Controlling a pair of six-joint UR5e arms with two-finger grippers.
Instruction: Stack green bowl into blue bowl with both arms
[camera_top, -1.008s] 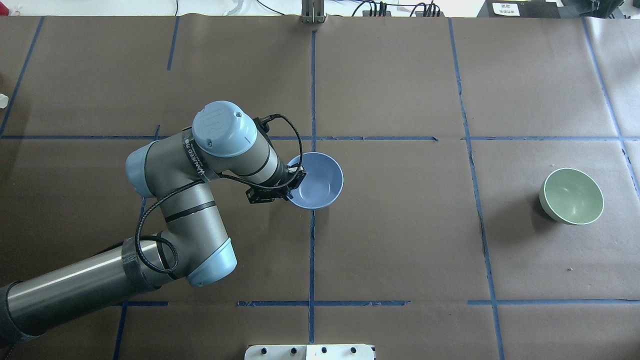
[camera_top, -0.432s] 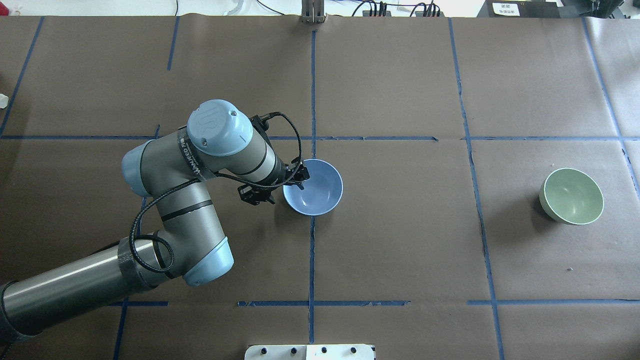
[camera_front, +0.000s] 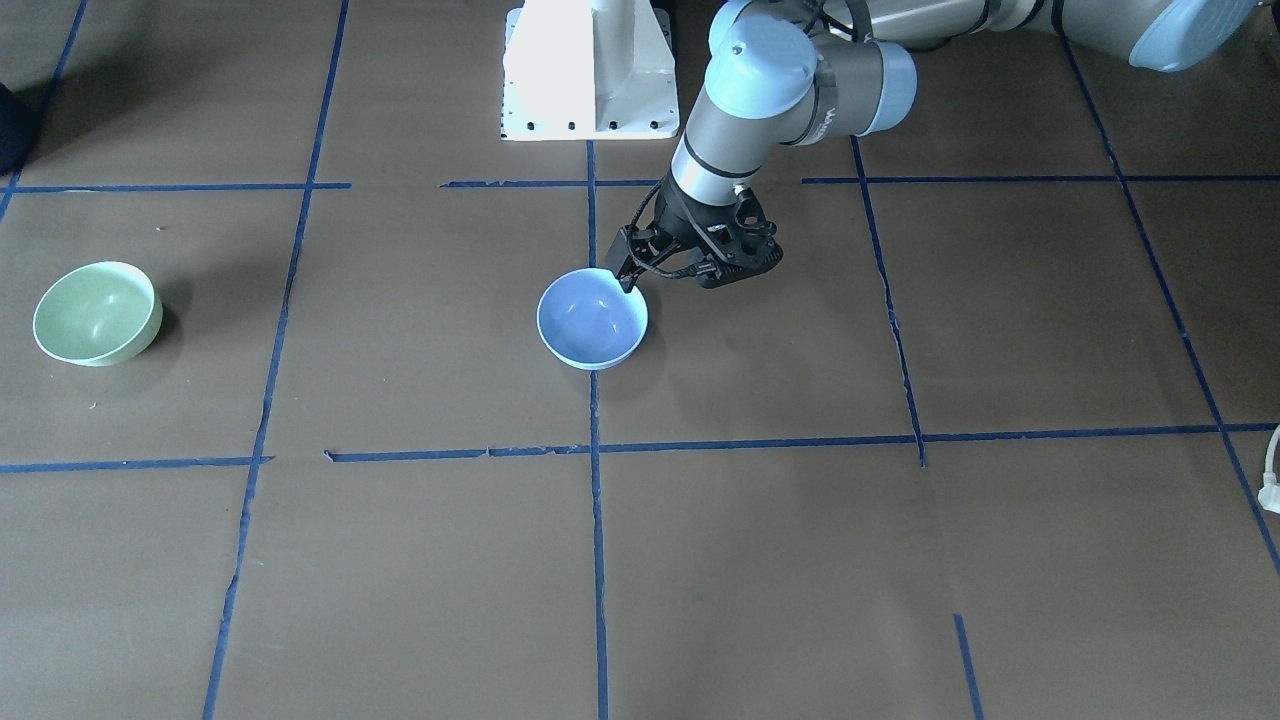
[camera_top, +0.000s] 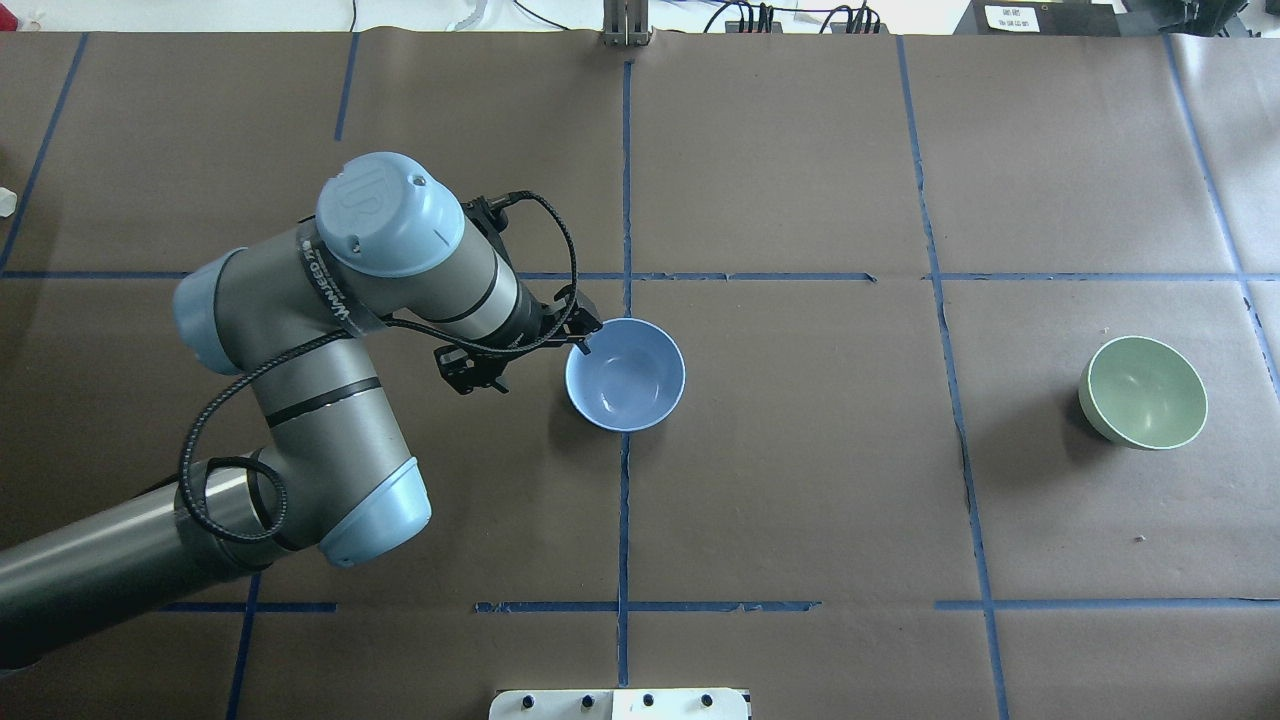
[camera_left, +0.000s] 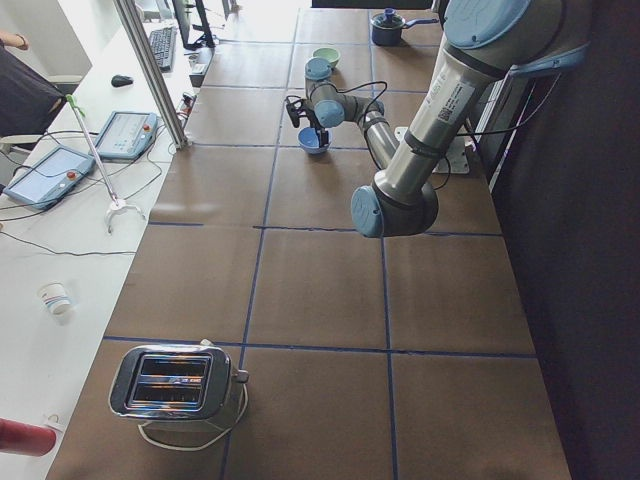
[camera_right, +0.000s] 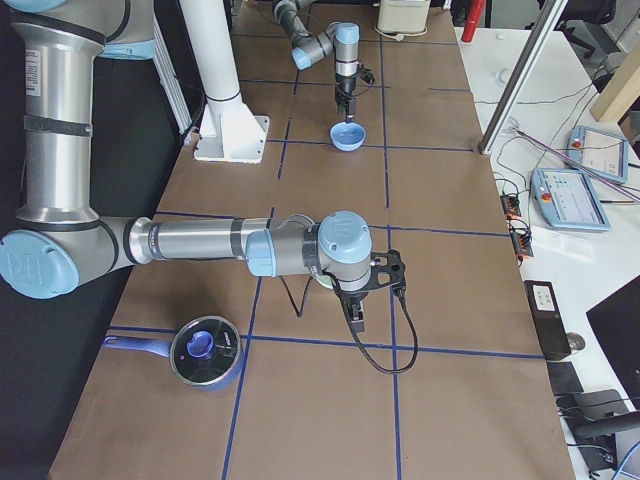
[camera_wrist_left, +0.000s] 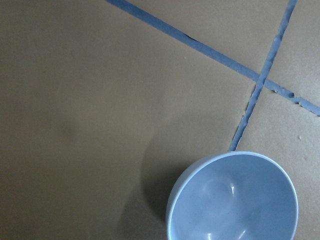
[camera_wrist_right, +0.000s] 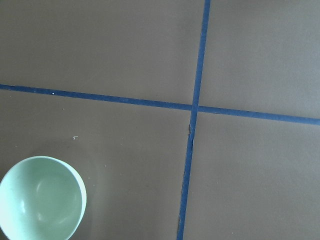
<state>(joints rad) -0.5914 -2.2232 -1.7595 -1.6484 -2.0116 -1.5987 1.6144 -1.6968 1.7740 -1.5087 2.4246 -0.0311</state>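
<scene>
1. Presently the blue bowl (camera_top: 630, 385) stands upright on the table (camera_top: 800, 480), astride the centre tape line. It is round, smooth and plain, with a thin rim and a faint gloss inside.
2. The green bowl (camera_top: 1143, 392) has the same shape in pale mint. It stands upright toward the table's right end, well apart from the blue bowl.
3. The table cover is matte brown paper, lightly creased. It is gridded by blue tape lines (camera_top: 625, 500) that are ragged in places.
4. The left gripper (camera_top: 524, 358) is black, spread wide and holds nothing. One fingertip (camera_top: 583, 336) hangs over the blue bowl's rim on the robot's left side. The right side view shows a gap between fingertip and rim.
5. The right gripper (camera_right: 375, 290) shows only in the right side view, raised above the table. It is spread wide.
6. The right wrist view puts the green bowl in its lower-left corner, near a tape crossing.
7. Brown paper and one long tape line lie between the two bowls.
</scene>
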